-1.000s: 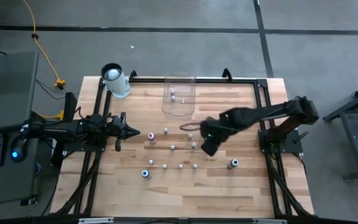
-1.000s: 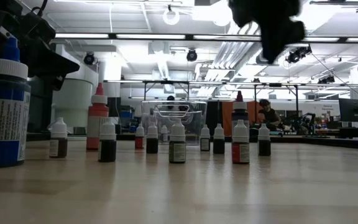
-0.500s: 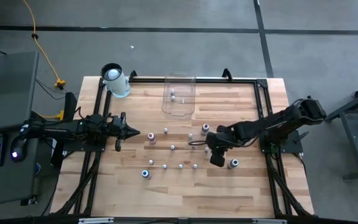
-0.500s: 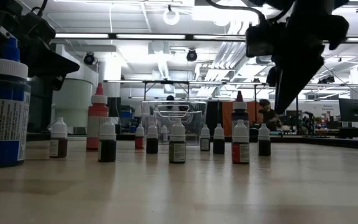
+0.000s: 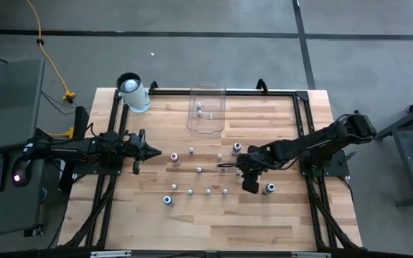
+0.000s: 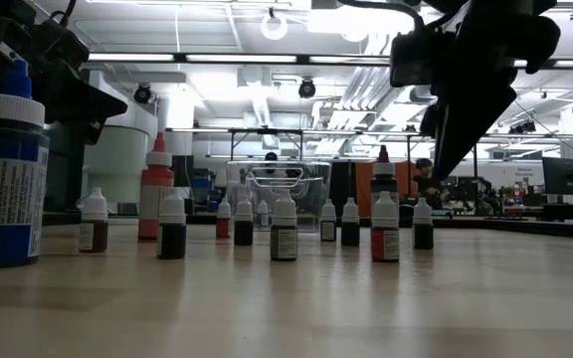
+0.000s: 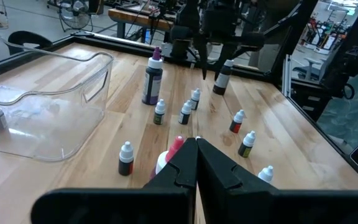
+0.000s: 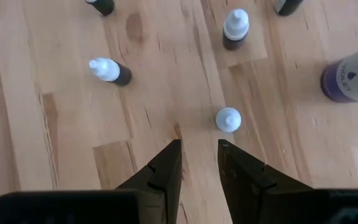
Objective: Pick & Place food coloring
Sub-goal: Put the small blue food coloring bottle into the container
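Note:
Several tiny food coloring bottles (image 5: 199,170) stand upright on the wooden table, with a taller purple one (image 5: 236,149), a pink one (image 5: 176,159) and two blue-capped ones (image 5: 168,200). Two more sit inside the clear bin (image 5: 206,111). My right gripper (image 5: 249,184) hangs over the table's middle right, fingers pointing down and open with a narrow gap (image 8: 197,144). A white-capped bottle (image 8: 228,118) stands just past one fingertip, untouched. My left gripper (image 5: 153,153) waits shut at the left, level with the table, just left of the pink bottle (image 7: 174,149).
A white cylinder (image 5: 133,92) stands at the far left corner. The clear bin (image 7: 36,93) sits at the far edge, middle. A black frame (image 5: 303,115) runs along the table's sides. Bare wood lies along the near edge (image 5: 214,226).
My right gripper has come down from high above the table and moved a little toward the near and right edges; in the last half second it has hardly moved. No bottle has moved.

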Robot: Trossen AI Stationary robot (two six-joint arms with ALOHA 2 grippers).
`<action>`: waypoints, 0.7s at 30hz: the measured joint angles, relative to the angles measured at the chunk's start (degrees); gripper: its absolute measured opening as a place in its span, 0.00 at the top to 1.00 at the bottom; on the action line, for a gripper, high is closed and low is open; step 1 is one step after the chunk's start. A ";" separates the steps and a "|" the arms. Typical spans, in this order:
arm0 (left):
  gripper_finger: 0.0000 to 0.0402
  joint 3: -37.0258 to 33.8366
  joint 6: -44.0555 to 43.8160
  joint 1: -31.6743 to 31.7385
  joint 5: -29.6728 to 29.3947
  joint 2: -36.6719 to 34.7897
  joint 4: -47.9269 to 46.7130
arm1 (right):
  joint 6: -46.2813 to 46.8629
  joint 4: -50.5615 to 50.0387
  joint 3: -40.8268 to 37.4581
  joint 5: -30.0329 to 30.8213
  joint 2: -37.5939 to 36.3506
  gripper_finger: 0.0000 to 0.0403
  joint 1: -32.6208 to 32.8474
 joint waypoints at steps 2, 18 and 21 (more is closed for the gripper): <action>1.00 0.00 0.00 -0.01 0.00 -0.01 0.01 | 1.27 -0.36 -0.63 1.11 -1.47 0.77 0.00; 1.00 0.00 -0.02 0.00 0.00 -0.01 0.00 | -3.13 8.14 -12.21 -2.49 -11.18 0.76 -3.80; 1.00 0.00 -0.02 -0.01 0.00 -0.01 0.00 | -6.10 15.17 -15.31 -3.70 -11.45 0.74 -3.72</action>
